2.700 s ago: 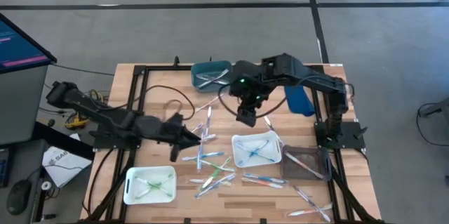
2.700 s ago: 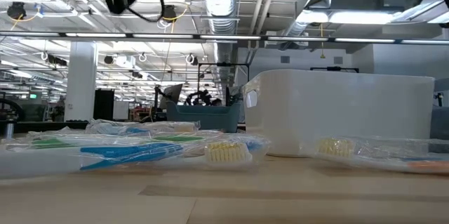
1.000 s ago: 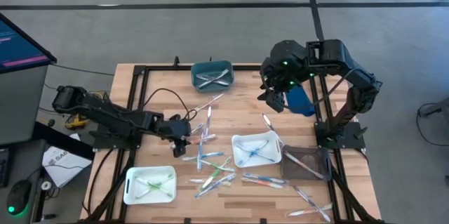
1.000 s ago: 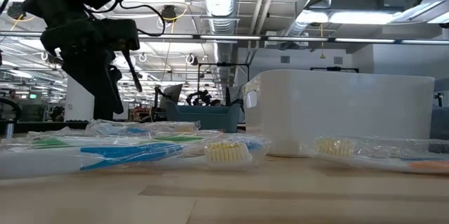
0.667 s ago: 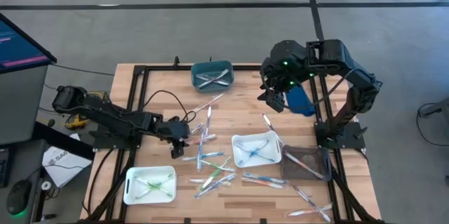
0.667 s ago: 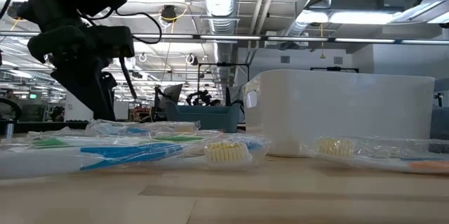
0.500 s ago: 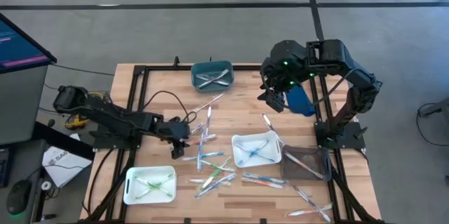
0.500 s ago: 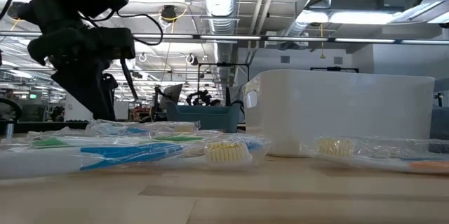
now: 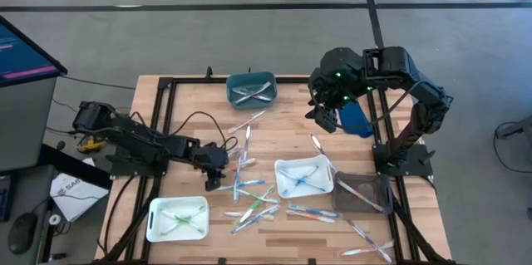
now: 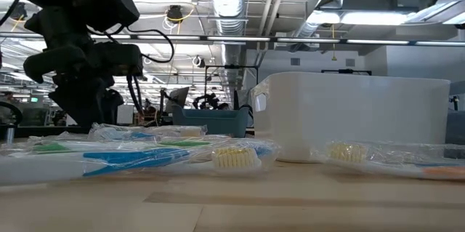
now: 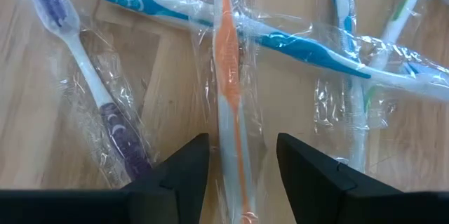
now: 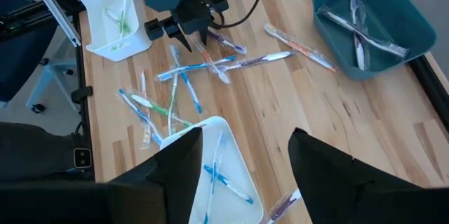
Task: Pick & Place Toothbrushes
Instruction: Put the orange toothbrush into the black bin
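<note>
Toothbrushes lie scattered mid-desk as the left claw straddles an orange one, fingers parted. Crinkled, overlapping wrappers could snag a blue neighbour. The right claw waits raised and open at the far right.

Wrapped toothbrushes lie scattered and crisscrossed, seemingly flat, on wood.
</note>
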